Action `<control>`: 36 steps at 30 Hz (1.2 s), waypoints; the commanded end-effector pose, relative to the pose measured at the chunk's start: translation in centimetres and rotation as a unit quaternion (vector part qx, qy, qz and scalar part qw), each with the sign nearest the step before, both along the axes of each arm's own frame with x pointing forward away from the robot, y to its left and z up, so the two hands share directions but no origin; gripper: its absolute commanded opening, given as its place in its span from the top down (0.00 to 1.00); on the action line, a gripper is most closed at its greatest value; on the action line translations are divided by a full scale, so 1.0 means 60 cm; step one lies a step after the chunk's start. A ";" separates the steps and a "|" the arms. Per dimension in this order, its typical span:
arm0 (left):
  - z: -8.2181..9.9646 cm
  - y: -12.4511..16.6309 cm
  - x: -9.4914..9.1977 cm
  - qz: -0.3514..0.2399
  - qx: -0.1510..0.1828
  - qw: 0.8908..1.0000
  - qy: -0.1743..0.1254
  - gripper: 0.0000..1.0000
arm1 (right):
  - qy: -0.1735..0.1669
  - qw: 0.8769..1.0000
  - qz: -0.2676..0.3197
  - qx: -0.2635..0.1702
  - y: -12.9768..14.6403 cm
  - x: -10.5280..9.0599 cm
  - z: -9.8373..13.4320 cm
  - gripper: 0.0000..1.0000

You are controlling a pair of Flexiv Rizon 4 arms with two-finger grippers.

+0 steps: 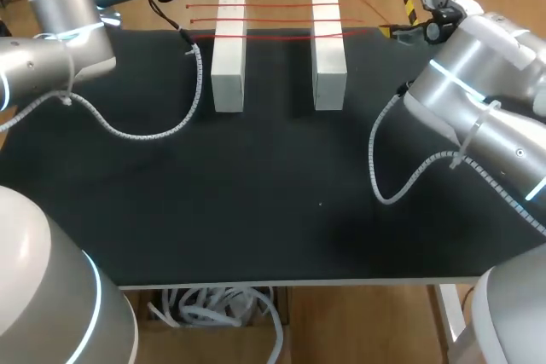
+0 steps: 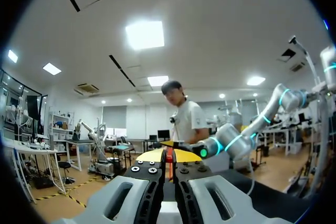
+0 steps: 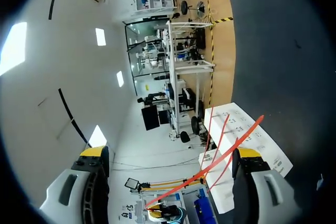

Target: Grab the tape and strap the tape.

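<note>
Mostly hidden, red tape (image 2: 169, 160) pinched in left jaws; right jaws spread.

You see a table (image 1: 273, 210) topped in matt black, cloth-like covering, fine-grained, no shine. The left block (image 1: 229, 57) and right block (image 1: 328, 53) read as smooth matt white; the tape (image 1: 281, 20) is a thin red strip with a faint sheen. The left arm (image 1: 51, 40) and right arm (image 1: 486, 108) have glossy silver-grey shells, and the cable sleeve (image 1: 145, 131) is ribbed white plastic.
</note>
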State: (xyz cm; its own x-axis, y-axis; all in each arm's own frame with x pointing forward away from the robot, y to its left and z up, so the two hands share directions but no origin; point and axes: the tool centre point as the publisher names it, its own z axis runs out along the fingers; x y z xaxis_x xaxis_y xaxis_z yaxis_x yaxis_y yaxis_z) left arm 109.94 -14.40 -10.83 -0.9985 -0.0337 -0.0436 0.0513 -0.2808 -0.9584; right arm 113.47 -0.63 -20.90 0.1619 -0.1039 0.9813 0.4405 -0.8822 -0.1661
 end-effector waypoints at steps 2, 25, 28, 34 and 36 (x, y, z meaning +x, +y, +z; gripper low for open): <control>0.001 0.000 -0.003 0.003 0.000 1.000 0.000 1.00 | -0.001 1.000 0.000 -0.001 0.005 -0.002 -0.002 0.74; 0.001 0.000 -0.003 0.003 0.000 1.000 0.000 1.00 | 0.004 1.000 0.022 -0.008 -0.002 -0.031 0.000 0.70; 0.001 0.000 -0.003 0.003 0.000 1.000 0.000 1.00 | 0.008 1.000 0.024 -0.006 -0.006 -0.039 -0.002 0.67; 0.001 0.000 -0.003 0.003 0.000 1.000 0.000 1.00 | 0.010 1.000 0.025 -0.008 -0.012 -0.047 -0.003 0.69; 0.001 0.000 -0.003 0.003 0.000 1.000 0.000 1.00 | 0.009 1.000 0.023 -0.007 -0.014 -0.048 -0.002 0.67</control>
